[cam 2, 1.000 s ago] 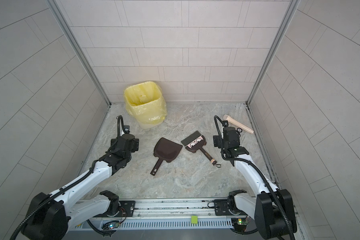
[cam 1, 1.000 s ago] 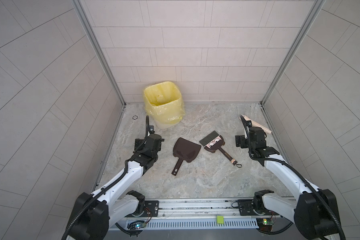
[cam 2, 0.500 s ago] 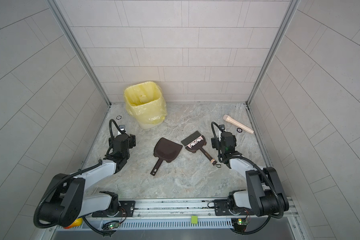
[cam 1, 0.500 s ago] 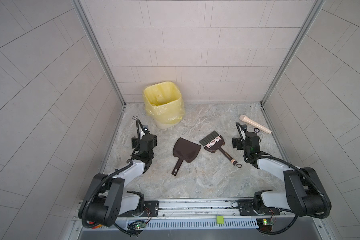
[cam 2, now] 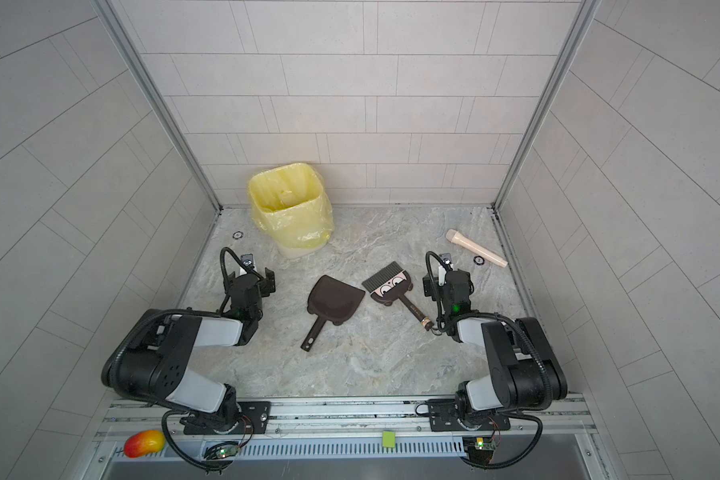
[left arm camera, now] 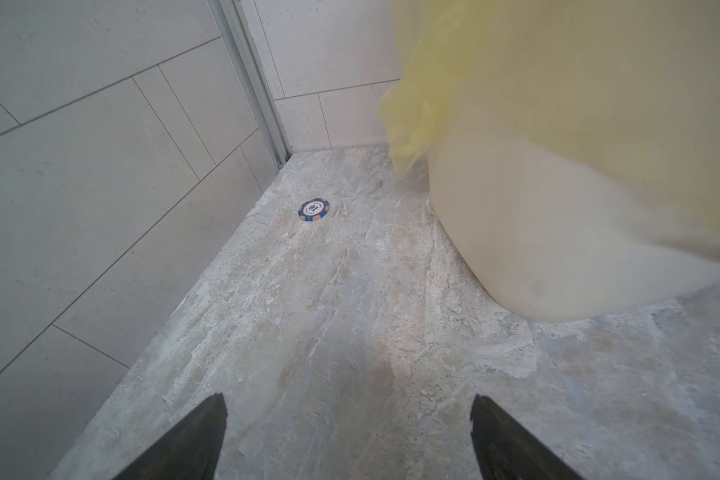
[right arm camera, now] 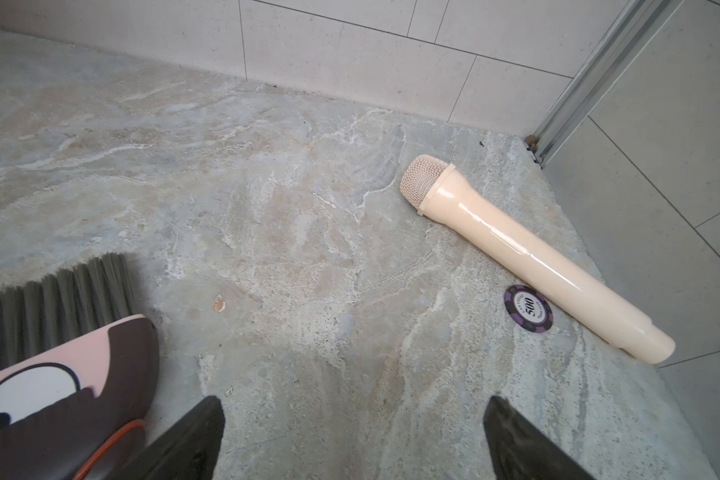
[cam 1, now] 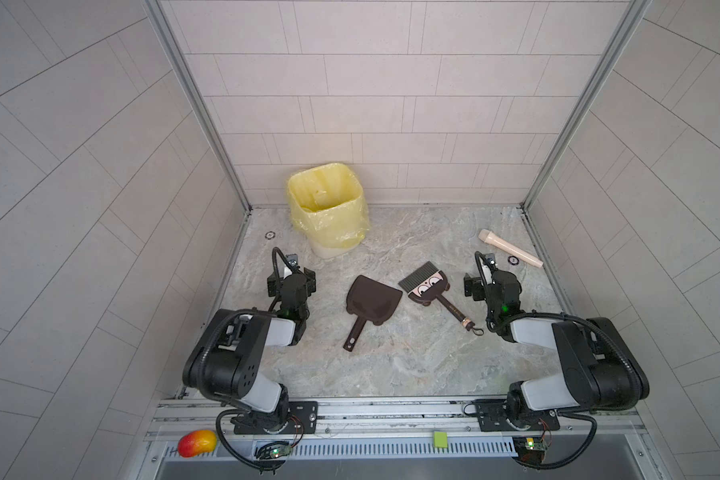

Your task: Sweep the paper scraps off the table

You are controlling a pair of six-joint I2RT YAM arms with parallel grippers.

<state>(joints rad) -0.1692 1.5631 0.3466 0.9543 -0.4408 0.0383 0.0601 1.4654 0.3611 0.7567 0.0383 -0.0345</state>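
Top views — veined marble-like worktop [cam 1: 412, 365]; glossy brown dustpan [cam 1: 373, 299] beside grey-bristled brush [cam 1: 427, 284]; bin [cam 1: 329, 232] in crinkled yellow liner. Wrist views: smooth cream mesh-headed microphone [right arm camera: 537, 257] beside round chip [right arm camera: 528, 313]. Left pincer [left arm camera: 348, 399], right pincer [right arm camera: 353, 401] — jaws wide apart, empty. Paper scraps: whereabouts cannot tell.

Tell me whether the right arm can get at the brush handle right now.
Probably yes: the right gripper is open and empty, and the brush handle lies bare on the table close beside it, nothing between them.
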